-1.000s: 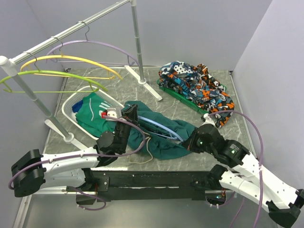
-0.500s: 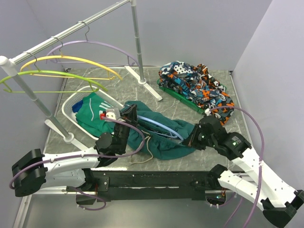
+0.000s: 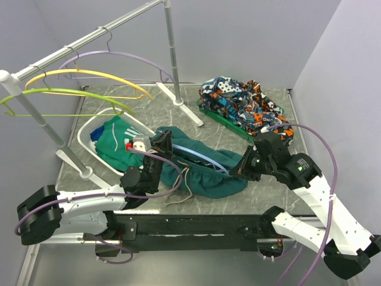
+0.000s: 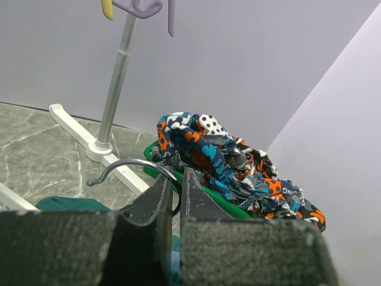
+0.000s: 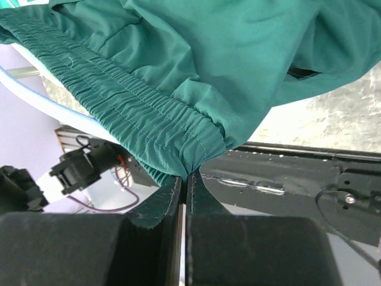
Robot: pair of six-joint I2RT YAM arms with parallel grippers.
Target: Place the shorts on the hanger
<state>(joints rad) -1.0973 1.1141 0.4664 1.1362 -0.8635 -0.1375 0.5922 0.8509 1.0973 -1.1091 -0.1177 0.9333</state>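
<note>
The dark teal shorts (image 3: 205,173) lie bunched at the table's middle, with the pale drawstring (image 3: 186,186) trailing at the front. The light-blue hanger (image 3: 202,157) runs through the shorts. My left gripper (image 3: 162,143) is shut on the hanger's metal hook (image 4: 128,165), seen between its closed jaws (image 4: 177,177). My right gripper (image 3: 240,173) is at the shorts' right end. In the right wrist view it (image 5: 185,177) is shut on the elastic waistband (image 5: 119,107), with the shorts (image 5: 226,53) above it and the hanger's blue arm (image 5: 56,108) beside the waistband.
A white basket (image 3: 89,132) holding a green garment (image 3: 116,146) stands at the left. Orange-blue patterned clothes (image 3: 247,110) lie on a green tray (image 3: 223,122) at the back right. Purple (image 3: 119,55), yellow (image 3: 89,74) and green (image 3: 65,93) hangers hang on the rack (image 3: 169,42).
My right arm has risen with the waistband in its jaws, stretching the shorts along the hanger. My left gripper has barely moved.
</note>
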